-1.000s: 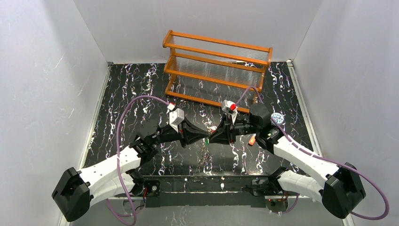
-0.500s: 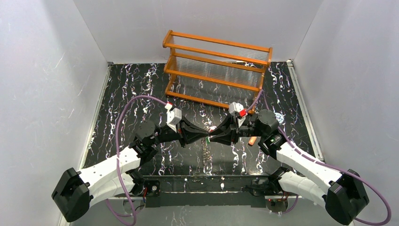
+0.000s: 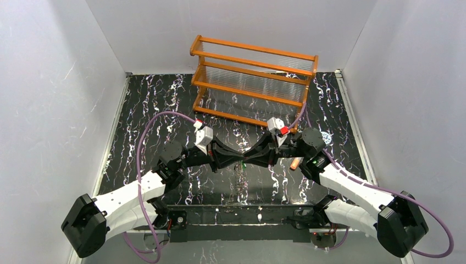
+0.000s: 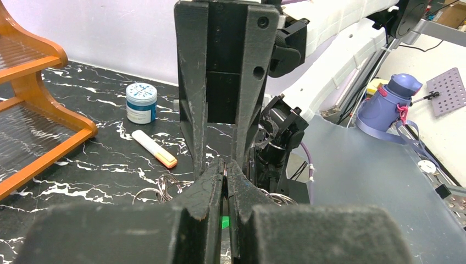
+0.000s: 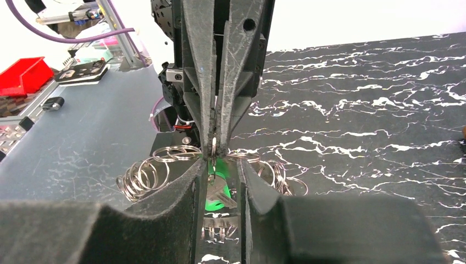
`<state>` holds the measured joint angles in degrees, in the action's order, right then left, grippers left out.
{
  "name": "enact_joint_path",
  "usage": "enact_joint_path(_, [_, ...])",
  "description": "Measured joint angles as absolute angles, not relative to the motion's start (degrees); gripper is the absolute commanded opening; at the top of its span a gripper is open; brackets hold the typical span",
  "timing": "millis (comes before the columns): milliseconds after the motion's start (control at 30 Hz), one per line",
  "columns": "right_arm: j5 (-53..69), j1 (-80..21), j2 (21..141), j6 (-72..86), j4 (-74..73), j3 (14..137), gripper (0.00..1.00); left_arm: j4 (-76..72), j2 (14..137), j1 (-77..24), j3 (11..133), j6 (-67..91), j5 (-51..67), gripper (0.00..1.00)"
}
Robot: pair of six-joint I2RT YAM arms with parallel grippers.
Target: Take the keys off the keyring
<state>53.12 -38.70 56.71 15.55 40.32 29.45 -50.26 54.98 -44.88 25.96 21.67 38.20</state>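
Observation:
In the middle of the table my left gripper point(image 3: 239, 161) and right gripper point(image 3: 248, 159) meet tip to tip above the surface. The left gripper point(image 4: 225, 173) is shut on a thin silvery keyring point(image 5: 213, 147). A green-headed key point(image 5: 215, 193) hangs from that ring, its silvery blade across the green head. My right gripper point(image 5: 220, 170) is open, with one finger on each side of the hanging key and a visible gap on its right side. A sliver of the green key point(image 4: 224, 221) shows below the left fingers. No other keys are visible.
A bunch of silvery rings point(image 5: 145, 173) point(image 5: 275, 173) hangs over the black marble table point(image 3: 165, 110) under the grippers. A white marker with an orange cap point(image 3: 295, 163) and a small blue-white lidded jar point(image 3: 324, 137) sit to the right. An orange wooden rack point(image 3: 253, 82) stands at the back.
The right arm has raised and turned its gripper at the left one's tip. Its jaws now stand slightly wider. The left gripper has stayed shut in place.

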Motion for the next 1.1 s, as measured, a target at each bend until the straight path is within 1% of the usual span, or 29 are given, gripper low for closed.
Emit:
enact_joint_path(100, [53.3,-38.7,58.0,16.4,41.5,29.5,0.25,-50.7,55.0,-44.9,26.0,21.8,38.3,0.00])
enact_joint_path(233, [54.3,-38.7,58.8,17.3,42.8,29.5,0.03,-50.8,55.1,-44.9,26.0,21.9,38.3,0.00])
enact_joint_path(267, [54.5,-38.7,58.8,17.5,43.1,29.5,0.01,-50.9,55.1,-44.9,26.0,22.0,38.3,0.00])
enact_joint_path(367, [54.9,-38.7,58.8,17.7,43.4,29.5,0.01,-51.2,55.1,-44.9,26.0,22.1,38.3,0.00])
enact_joint_path(433, [55.1,-38.7,58.8,17.1,42.3,29.7,0.01,-51.0,55.1,-44.9,26.0,22.2,38.3,0.08])
enact_joint_path(500, [55.2,-38.7,58.8,15.2,38.1,31.2,0.01,-49.3,54.6,-44.8,26.0,21.6,38.1,0.18])
enact_joint_path(533, [55.1,-38.7,58.8,13.7,34.3,32.4,0.01,-47.2,54.0,-44.6,26.2,20.5,37.9,0.24])
enact_joint_path(633, [53.5,-38.7,58.7,9.4,22.8,36.5,0.01,-36.1,51.7,-44.4,30.1,14.9,36.8,0.35])
enact_joint_path(800, [49.1,-38.7,59.7,2.6,1.3,46.9,0.01,-18.7,49.4,-44.4,40.5,5.2,32.3,0.46])
enact_joint_path(900, [47.4,-38.7,62.7,-1.0,-10.7,54.8,0.01,-11.4,48.9,-44.4,43.8,0.4,29.7,0.51])
enact_joint_path(1100, [44.2,-39.3,72.5,-8.4,-33.1,68.4,0.01,-2.0,50.9,-44.4,45.1,-5.3,28.5,0.52])
